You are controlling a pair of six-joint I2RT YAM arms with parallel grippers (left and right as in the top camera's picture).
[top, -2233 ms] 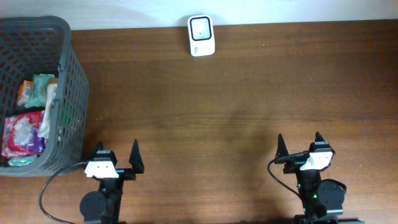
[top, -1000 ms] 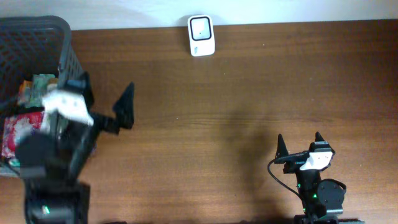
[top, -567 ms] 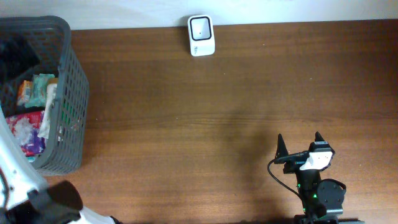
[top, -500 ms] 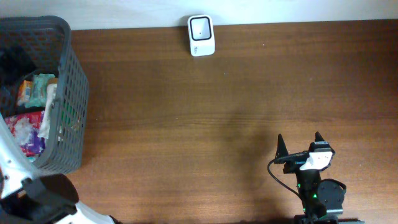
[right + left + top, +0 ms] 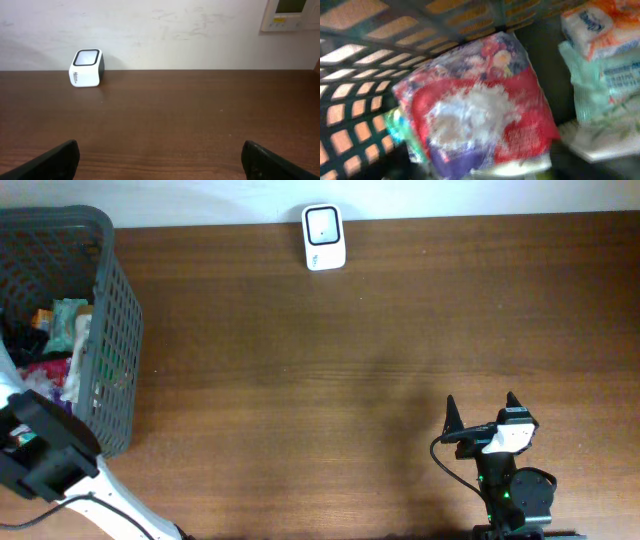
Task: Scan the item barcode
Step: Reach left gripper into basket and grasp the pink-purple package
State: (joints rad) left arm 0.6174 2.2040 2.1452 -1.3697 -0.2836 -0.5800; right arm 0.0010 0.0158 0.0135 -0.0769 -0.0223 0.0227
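Dark wooden table point(image 5: 380, 350) against a pale wall. Noted the white scanner point(image 5: 324, 237) upright at the far edge, dark window on top. Found the grey basket point(image 5: 112, 330) at the table's left end, well apart from the scanner, packed with soft packets. Traced the left arm point(image 5: 45, 455) up from the near-left corner and over the basket rim, with the left gripper point(image 5: 20, 338) seemingly down among the goods. Could not judge the jaw spread or any grip: no fingers clear in the wrist view, only blur. Saw a red-and-purple packet point(image 5: 480, 105) filling the middle of that view, lying flat and skewed, straight ahead of the gripper and close against the basket's mesh wall. Saw an orange-and-white pack point(image 5: 600, 22) and a pale green pack point(image 5: 607, 82) just beside it. Judged this packet the likely pick, and the left arm by far the nearer. Judged the carry as rightward and away, from basket to scanner. Found the right gripper point(image 5: 481, 404) parked at the near-right edge, fingers spread wide, nothing between them, pointed toward the scanner yet well apart from basket and packet. Saw no barcode on the packet's visible face.
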